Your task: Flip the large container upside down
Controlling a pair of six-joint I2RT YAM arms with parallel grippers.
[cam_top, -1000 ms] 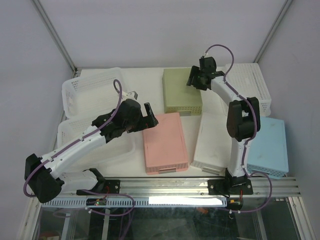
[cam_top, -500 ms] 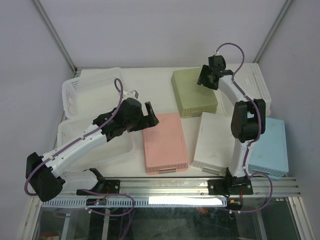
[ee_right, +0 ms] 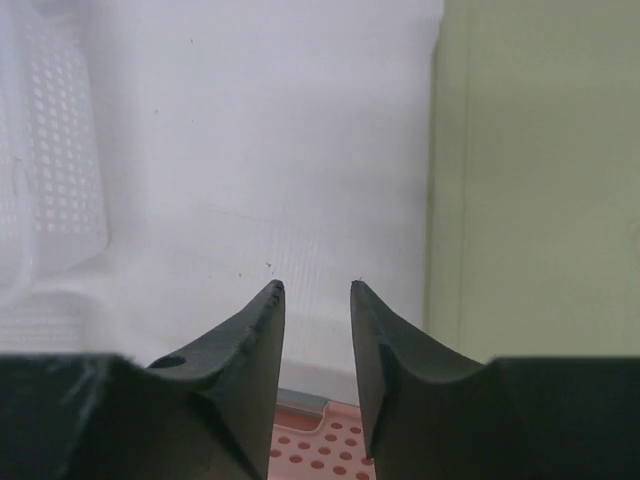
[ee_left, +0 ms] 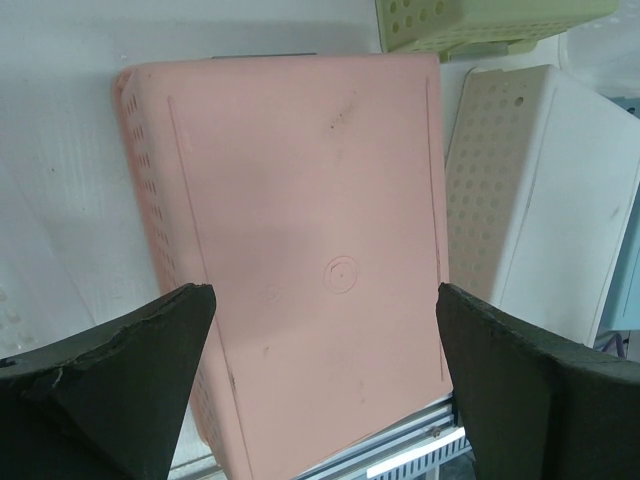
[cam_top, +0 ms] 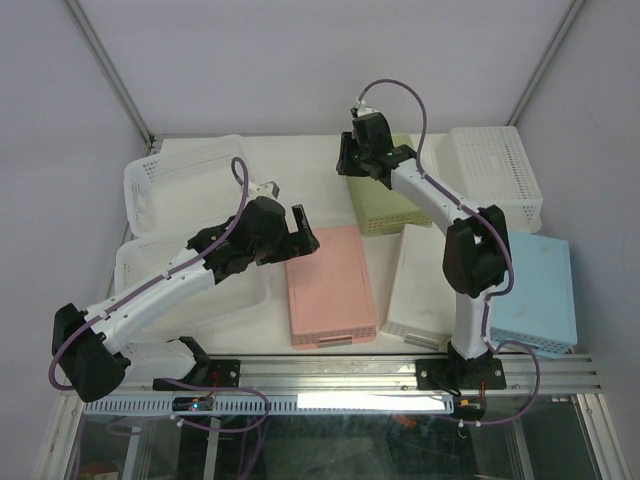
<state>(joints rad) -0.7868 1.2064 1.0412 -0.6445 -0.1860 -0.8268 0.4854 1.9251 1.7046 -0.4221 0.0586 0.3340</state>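
Several containers lie on the table. A pink container (cam_top: pixel 330 285) lies bottom up in the middle, also in the left wrist view (ee_left: pixel 300 250). My left gripper (cam_top: pixel 285 212) hovers above its far left edge, jaws wide open and empty (ee_left: pixel 325 290). A green container (cam_top: pixel 385 210) lies bottom up behind it, partly under my right arm. My right gripper (cam_top: pixel 348 165) is at the far centre, just left of the green container (ee_right: pixel 540 180). Its jaws are a narrow gap apart with nothing between them (ee_right: pixel 317 285), above bare table.
A white container (cam_top: pixel 425 285) lies bottom up right of the pink one, and a light blue one (cam_top: pixel 540 290) at the right edge. A white perforated basket (cam_top: pixel 495 175) sits back right. Two white baskets (cam_top: pixel 180 180) (cam_top: pixel 190 290) stand at the left.
My right gripper swung right, then left to the far centre. The green container turned and slid right and nearer. The left arm has barely moved.
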